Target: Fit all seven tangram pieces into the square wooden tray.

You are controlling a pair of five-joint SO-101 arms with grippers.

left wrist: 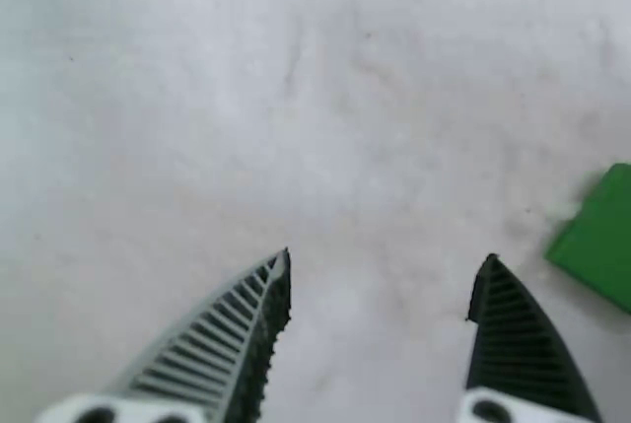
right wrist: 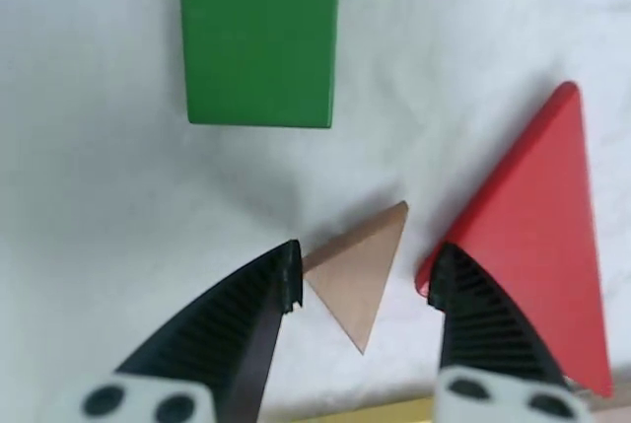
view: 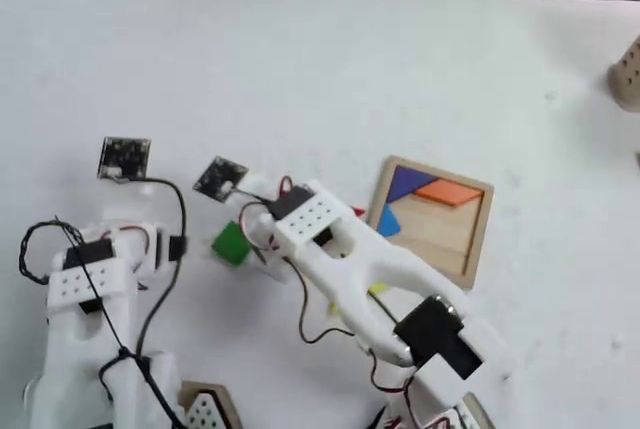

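Straddling tan triangle (right wrist: 357, 275) with right gripper (right wrist: 365, 260), spread wide, one tip right at its corner. Flat on table (left wrist: 296, 98), just beside red triangle (right wrist: 532, 236); green square (right wrist: 258, 45) farther off. Likely step: pick-up. Next: close, lift, carry to wooden tray (view: 480, 234), rotate to fit beside blue piece (view: 408, 184) and orange piece (view: 450, 192). Left gripper (left wrist: 385, 265) spread too, holding nothing.

Pale square wooden tray (view: 455, 234) shows bare, matt grain; the green square piece (right wrist: 258, 46) and red triangular piece (right wrist: 532, 236) look smoothly painted; the small tan triangle (right wrist: 357, 280) is unpainted wood; white table (view: 300, 69) matt.
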